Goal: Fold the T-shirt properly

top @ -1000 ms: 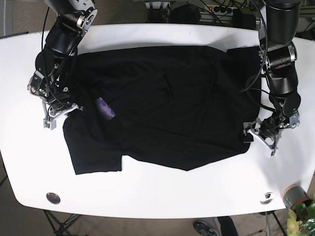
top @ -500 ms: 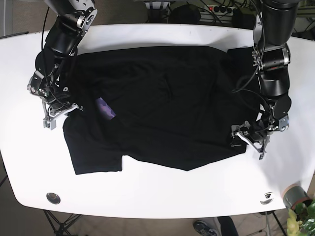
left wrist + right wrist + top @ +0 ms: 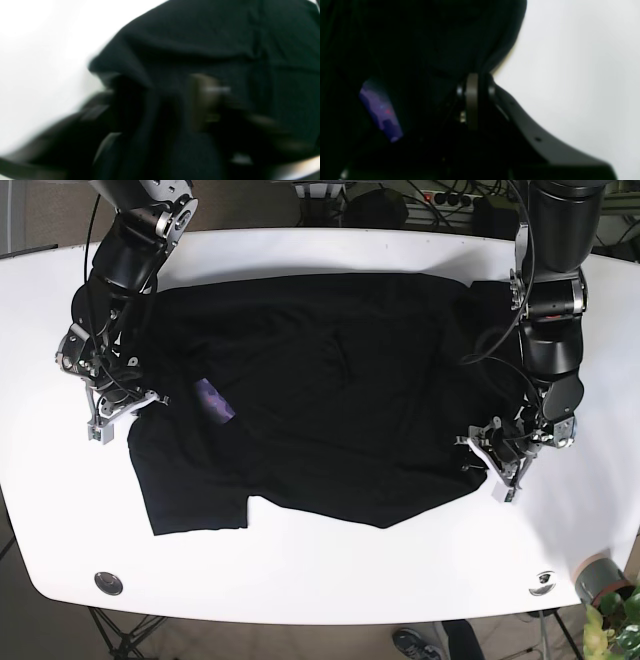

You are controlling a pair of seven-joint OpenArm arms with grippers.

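Note:
A black T-shirt [image 3: 330, 400] lies spread on the white table [image 3: 300, 570], with a small purple patch [image 3: 213, 401] showing at its left. My left gripper [image 3: 490, 463] is at the shirt's lower right corner. In the blurred left wrist view, cloth [image 3: 200, 45] bunches over that gripper [image 3: 162, 100], which is still closing on it. My right gripper [image 3: 118, 412] sits at the shirt's left edge. The right wrist view shows the shirt's edge [image 3: 495, 50] caught at this gripper [image 3: 473, 80], with the purple patch [image 3: 381, 110] beside it.
A potted plant [image 3: 605, 585] stands off the table's near right corner. Two round fittings [image 3: 107, 582] [image 3: 543, 582] sit near the front edge. Cables and dark gear [image 3: 400, 200] lie behind the back edge.
My left gripper has moved to the left and begun to close at the shirt's lower right corner. The right arm has not moved.

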